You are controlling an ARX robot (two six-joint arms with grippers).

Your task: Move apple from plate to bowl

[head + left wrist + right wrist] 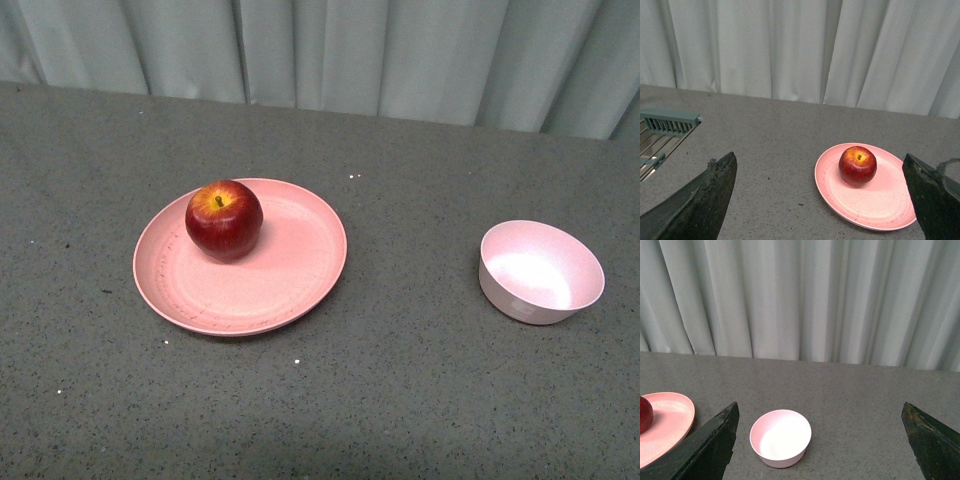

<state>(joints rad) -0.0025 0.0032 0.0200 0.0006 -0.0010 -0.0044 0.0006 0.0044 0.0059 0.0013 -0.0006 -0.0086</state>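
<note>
The apple (223, 220) sits on the plate (290, 275), left of centre; the bowl (518, 298), at right, stands empty. Left gripper (817, 157) and right gripper (820, 405) both gape wide.

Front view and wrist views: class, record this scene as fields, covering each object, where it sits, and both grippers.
apple: glossy dark-red round apple, stem up, on the plate
plate: wide shallow salmon-pink plate on grey speckled table
bowl: small deep pale-pink bowl, empty, right of plate, apart
left gripper: open, empty
right gripper: open, empty
</note>
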